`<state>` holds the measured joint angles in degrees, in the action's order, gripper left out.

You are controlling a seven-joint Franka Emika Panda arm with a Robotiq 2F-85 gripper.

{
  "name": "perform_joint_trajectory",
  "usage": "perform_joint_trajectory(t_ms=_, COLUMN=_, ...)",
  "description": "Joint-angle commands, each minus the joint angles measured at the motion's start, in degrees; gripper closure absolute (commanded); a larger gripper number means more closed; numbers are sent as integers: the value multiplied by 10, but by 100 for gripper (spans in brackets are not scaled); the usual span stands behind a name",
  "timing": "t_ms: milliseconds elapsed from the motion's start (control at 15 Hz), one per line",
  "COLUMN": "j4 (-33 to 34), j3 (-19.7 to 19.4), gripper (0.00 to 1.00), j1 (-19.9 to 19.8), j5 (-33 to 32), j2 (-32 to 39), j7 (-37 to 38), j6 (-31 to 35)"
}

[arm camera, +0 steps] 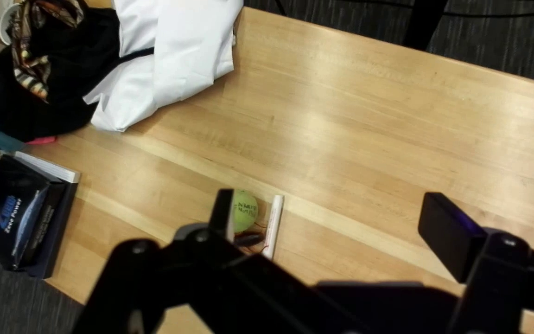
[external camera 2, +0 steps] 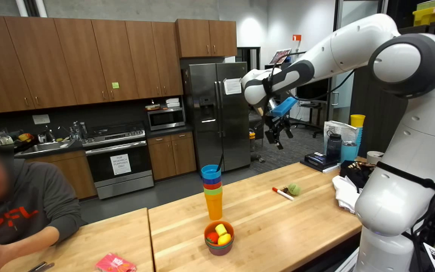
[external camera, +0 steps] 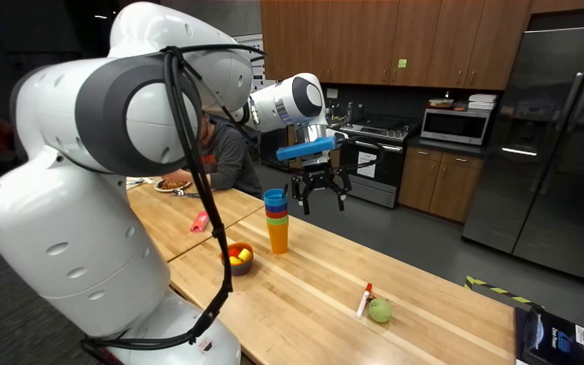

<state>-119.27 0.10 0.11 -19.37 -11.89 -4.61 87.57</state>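
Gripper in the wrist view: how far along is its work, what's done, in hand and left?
Done, it seems: the colorful cup stack stands upright and the bowl holds yellow and red pieces; who placed them, the pictures don't show. In hand: nothing; the gripper is open and empty, above the table. Left, probably: a grasp, since the ball and marker lie on the table, untouched.

It was a lab kitchen, with a fridge [external camera 2: 207,136], a microwave [external camera 2: 166,118] and an oven [external camera 2: 140,160] which carried a research sign [external camera 2: 121,164].
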Motion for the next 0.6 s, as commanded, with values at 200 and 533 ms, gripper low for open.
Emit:
perform_joint_trajectory(t_ms=200, j4=-77, j3=54, gripper=0, j1=55, j5=28, j2=-13, j7=0, j6=-6)
perform_joint_trajectory(t_ms=533, j4=-95, j3=115, gripper=0, j1=114, j5=50, j2=14, j7=-1, j6=-10)
